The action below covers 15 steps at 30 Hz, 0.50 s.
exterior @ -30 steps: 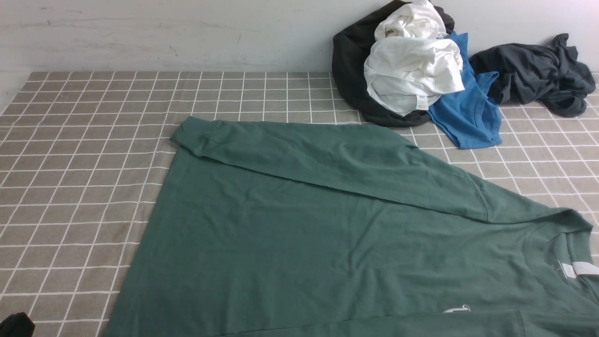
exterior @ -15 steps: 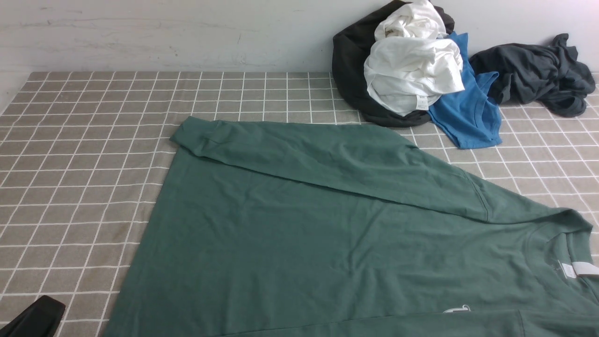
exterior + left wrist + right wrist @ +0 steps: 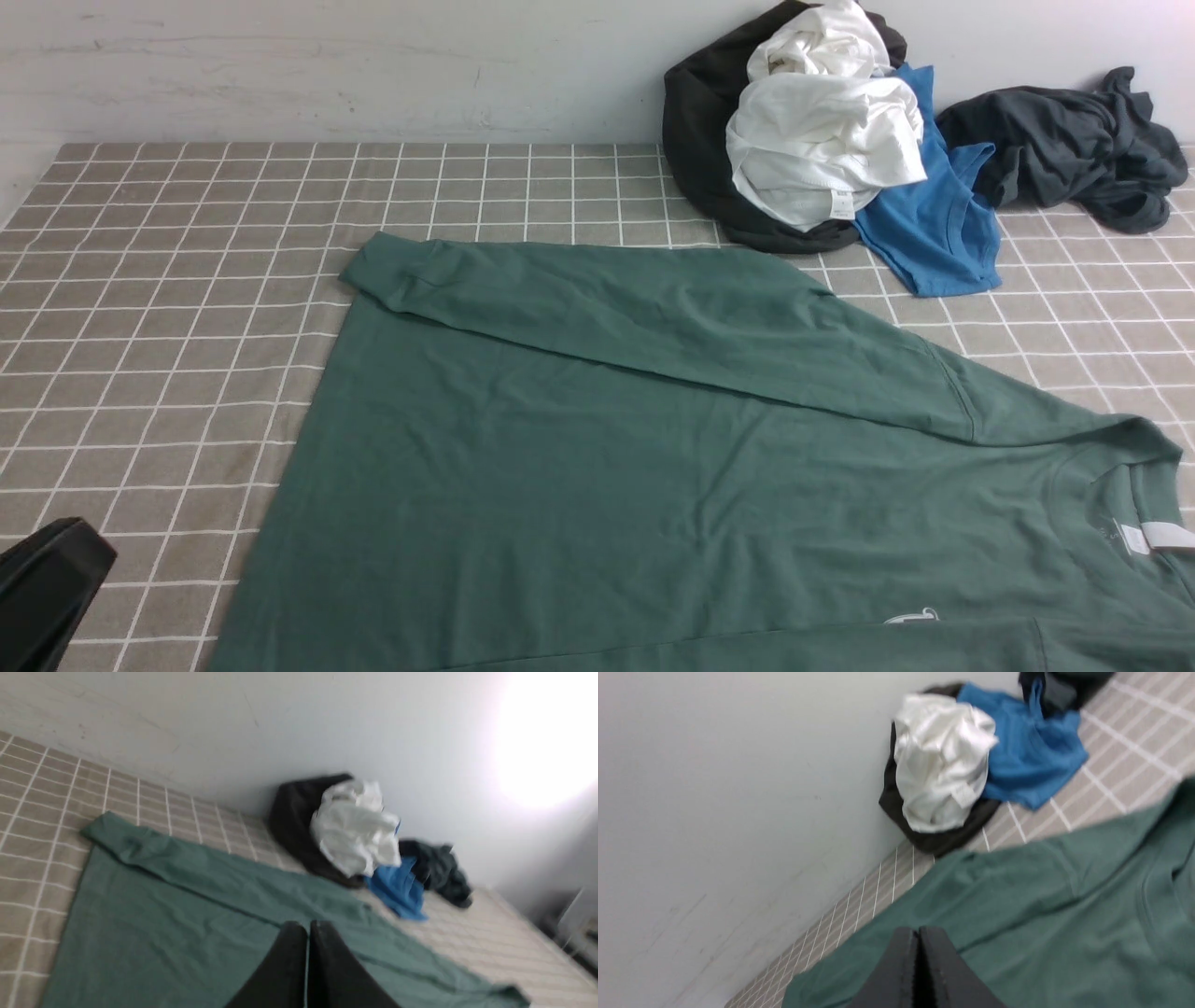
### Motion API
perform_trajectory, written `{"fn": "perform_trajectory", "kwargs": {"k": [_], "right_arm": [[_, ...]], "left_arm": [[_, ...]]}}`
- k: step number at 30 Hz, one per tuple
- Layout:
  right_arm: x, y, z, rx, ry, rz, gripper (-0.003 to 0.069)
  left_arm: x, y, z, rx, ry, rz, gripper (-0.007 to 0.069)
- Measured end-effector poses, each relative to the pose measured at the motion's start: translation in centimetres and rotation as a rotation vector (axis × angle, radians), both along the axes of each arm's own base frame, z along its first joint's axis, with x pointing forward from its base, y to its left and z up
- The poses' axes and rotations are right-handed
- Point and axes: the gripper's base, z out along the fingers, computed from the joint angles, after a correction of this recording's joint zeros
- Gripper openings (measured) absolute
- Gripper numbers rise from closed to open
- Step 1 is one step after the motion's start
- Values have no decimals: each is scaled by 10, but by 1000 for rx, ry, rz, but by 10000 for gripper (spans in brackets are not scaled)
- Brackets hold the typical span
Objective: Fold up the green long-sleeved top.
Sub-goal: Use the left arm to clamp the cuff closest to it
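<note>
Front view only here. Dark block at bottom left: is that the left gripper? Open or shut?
Observer: Yes, that's the left gripper. The left wrist view shows its jaws pressed together with nothing between them.
Operator: The right one isn't in my view at all.
Observer: The right wrist view shows the right gripper shut too and empty, with the green long-sleeved top lying beyond its tips.

The left gripper point(image 3: 308, 927) has its two black fingers pressed flat together, tips aimed toward the far side. The black end of the left arm point(image 3: 47, 588) juts in at the near left corner. The right gripper point(image 3: 919, 932) is likewise closed tight, outside the front view.
</note>
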Motion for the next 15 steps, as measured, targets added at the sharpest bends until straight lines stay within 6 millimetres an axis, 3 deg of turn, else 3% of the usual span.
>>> {"fn": "perform_trajectory", "kwargs": {"k": [3, 5, 8, 11, 15], "right_arm": [[8, -2, 19, -94, 14, -12, -14], [22, 0, 42, -259, 75, 37, -14], [42, 6, 76, -490, 174, 185, -14], [60, 13, 96, -620, 271, 343, -14], [83, 32, 95, -685, 480, 658, -14]], "left_arm": [[13, 0, 9, 148, 113, -40, -7], [27, 1, 19, 305, 264, -106, -7], [48, 9, 24, 502, 490, -178, -7], [63, 15, 17, 611, 652, -221, -7], [82, 8, -1, 683, 803, -323, 10]]}}
